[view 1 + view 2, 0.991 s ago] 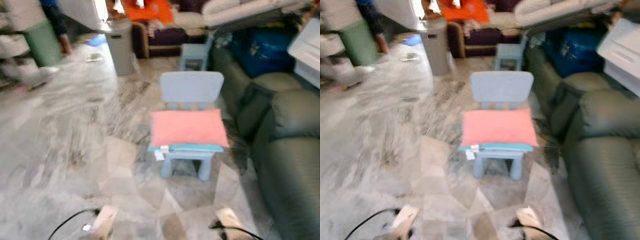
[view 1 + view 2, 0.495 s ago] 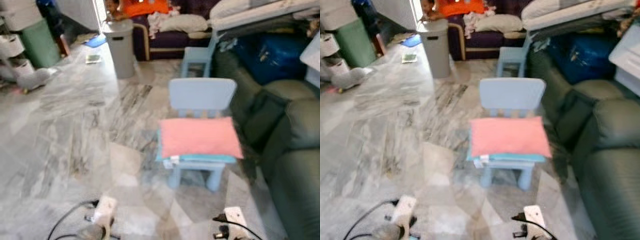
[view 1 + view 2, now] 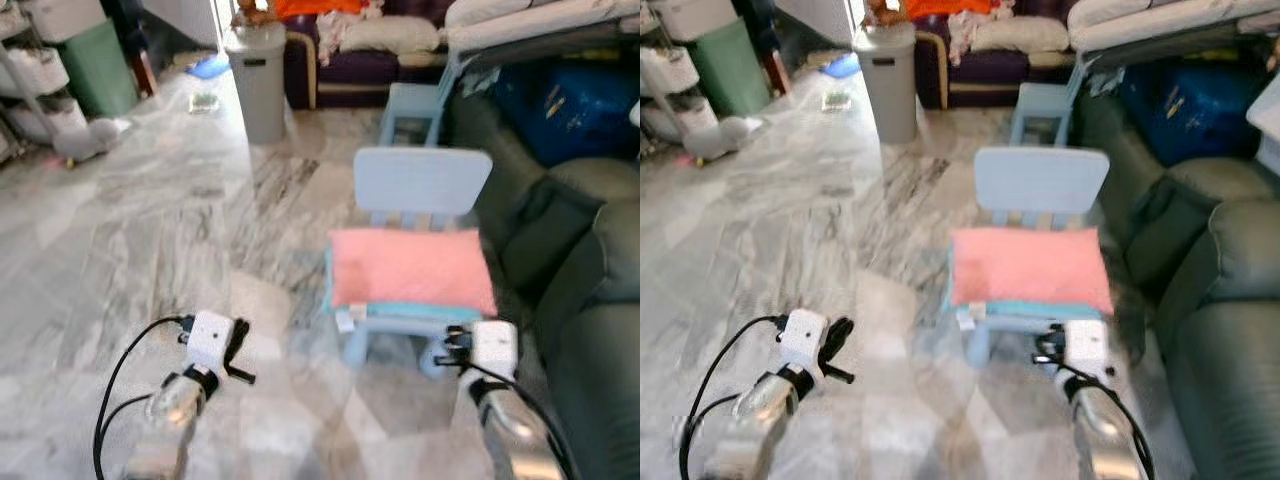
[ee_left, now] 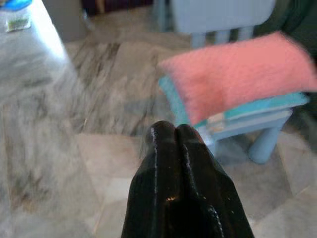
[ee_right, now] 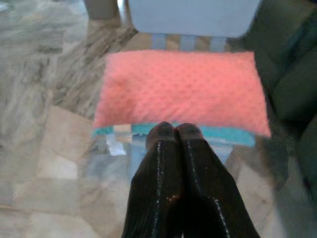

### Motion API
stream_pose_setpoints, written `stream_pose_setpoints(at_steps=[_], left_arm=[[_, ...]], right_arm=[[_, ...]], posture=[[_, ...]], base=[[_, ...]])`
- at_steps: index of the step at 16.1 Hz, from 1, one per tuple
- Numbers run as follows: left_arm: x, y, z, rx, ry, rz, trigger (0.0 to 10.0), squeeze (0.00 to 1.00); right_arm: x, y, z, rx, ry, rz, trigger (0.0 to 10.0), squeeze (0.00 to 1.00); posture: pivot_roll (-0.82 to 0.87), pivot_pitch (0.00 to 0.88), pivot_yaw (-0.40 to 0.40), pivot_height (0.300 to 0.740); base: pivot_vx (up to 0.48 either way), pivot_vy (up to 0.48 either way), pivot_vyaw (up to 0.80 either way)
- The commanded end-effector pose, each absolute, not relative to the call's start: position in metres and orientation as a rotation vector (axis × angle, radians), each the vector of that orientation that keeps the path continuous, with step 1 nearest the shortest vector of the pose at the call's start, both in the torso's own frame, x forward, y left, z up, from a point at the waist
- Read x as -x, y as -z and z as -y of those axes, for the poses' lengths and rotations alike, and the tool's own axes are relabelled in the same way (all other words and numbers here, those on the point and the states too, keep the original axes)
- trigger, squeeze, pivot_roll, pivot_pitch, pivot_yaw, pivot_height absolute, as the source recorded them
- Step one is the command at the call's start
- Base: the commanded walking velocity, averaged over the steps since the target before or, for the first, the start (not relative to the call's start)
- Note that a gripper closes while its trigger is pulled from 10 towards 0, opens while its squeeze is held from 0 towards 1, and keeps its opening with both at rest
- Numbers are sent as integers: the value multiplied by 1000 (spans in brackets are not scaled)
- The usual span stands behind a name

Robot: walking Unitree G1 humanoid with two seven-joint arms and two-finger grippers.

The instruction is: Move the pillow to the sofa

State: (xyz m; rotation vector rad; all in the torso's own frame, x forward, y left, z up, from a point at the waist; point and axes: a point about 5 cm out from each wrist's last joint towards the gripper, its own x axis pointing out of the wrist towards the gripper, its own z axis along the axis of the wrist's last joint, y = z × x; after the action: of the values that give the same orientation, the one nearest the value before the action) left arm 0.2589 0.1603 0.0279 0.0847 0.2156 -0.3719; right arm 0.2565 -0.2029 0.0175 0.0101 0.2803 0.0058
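The right hand (image 5: 174,130) is raised just in front of the small blue chair (image 3: 422,183), its two black fingers pressed together on nothing, their tips just short of the pillow's near edge. The pink pillow (image 3: 410,268) lies flat on the chair's seat, on a teal cushion (image 3: 410,311). The left hand (image 4: 168,130), fingers likewise closed and empty, hangs over the marble floor (image 3: 150,230), to the left of the chair and apart from the pillow. The dark green sofa (image 3: 590,300) stands just right of the chair.
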Motion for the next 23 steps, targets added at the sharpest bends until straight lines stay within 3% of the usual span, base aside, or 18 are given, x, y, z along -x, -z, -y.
stream_pose_setpoints(at_steps=[1, 3, 8, 13, 23], left_arm=[[-260, -43, -156, -68, 396, -161, 10000, 0], [-247, -64, -154, -65, 358, -103, 10000, 0], [-242, -68, -154, 74, 367, -147, 10000, 0], [-250, -66, -137, 103, 361, -191, 10000, 0], [-273, -74, -141, 56, 386, -170, 10000, 0]], right_arm=[[-257, -28, 197, -21, -41, -276, 10000, 0], [-236, -52, 184, -60, -168, -246, 10000, 0], [-251, -80, 181, -43, -40, -158, 10000, 0], [-257, -87, 172, -44, -40, -150, 10000, 0], [-248, -90, 180, -84, 99, -117, 10000, 0]], posture=[[-81, 99, 54, 740], [-81, 100, 25, 740], [-61, 65, -67, 740], [-85, 78, -26, 740], [-141, 99, 72, 740]], base=[[0, 0, 0], [0, 0, 0], [0, 0, 0], [0, 0, 0], [0, 0, 0]])
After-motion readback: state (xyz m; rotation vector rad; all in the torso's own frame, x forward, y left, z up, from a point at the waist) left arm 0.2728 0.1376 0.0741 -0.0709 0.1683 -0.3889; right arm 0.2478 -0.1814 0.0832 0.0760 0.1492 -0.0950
